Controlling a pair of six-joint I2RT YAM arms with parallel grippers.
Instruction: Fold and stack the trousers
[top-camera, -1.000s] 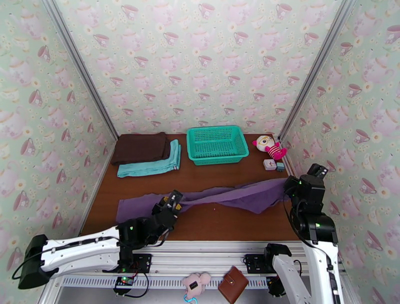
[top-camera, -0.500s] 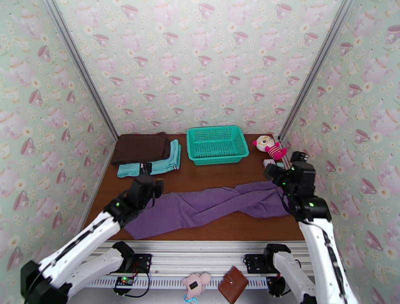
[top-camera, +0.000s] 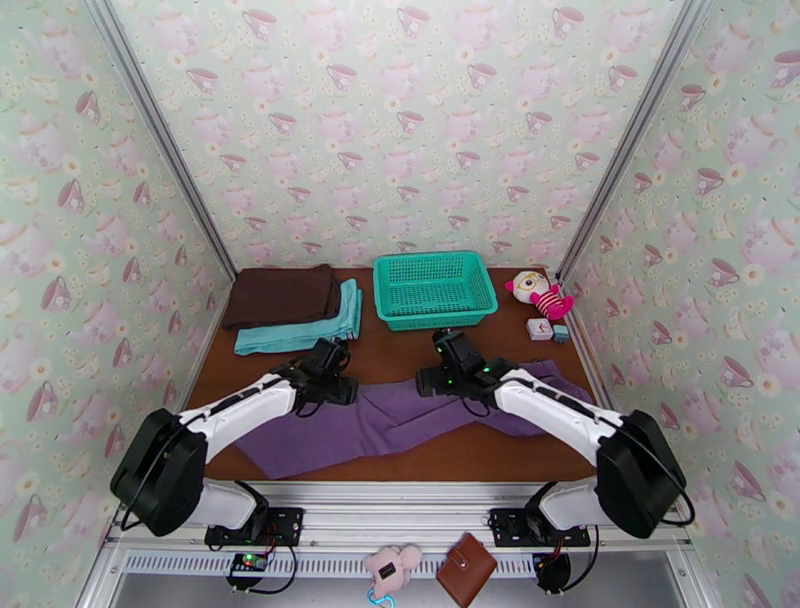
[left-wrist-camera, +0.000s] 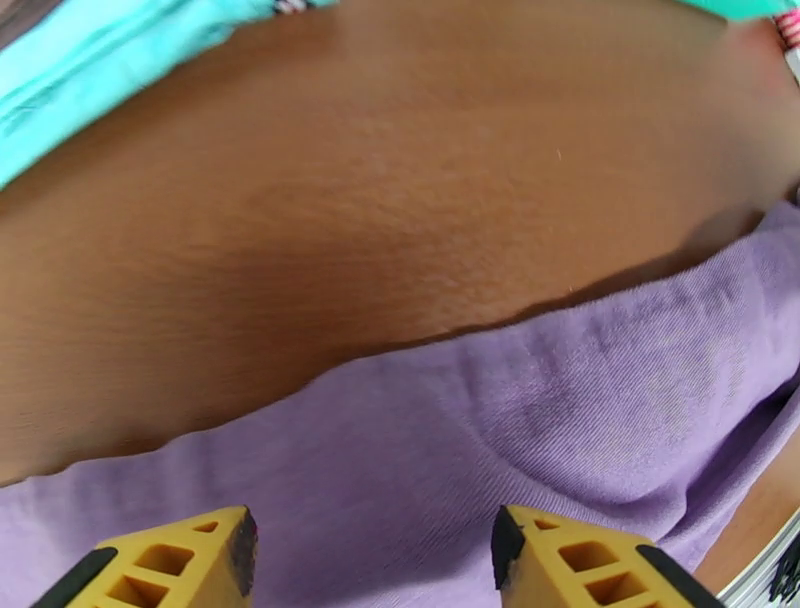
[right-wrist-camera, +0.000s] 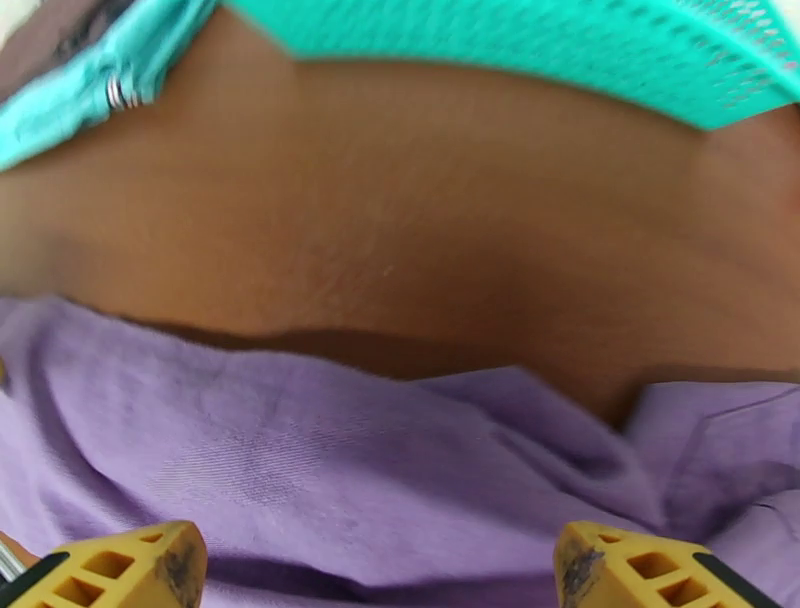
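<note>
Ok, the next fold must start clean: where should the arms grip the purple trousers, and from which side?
Probably the far long edge, from above, one gripper either side of the middle. The trousers lie mostly flat, stretched left to right, that edge exposed against bare table. The open left gripper and right gripper hover just over it.

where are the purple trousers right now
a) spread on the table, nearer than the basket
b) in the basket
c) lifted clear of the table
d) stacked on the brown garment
A: the trousers lie stretched out on the table, on the near side of the basket and apart from it.
</note>
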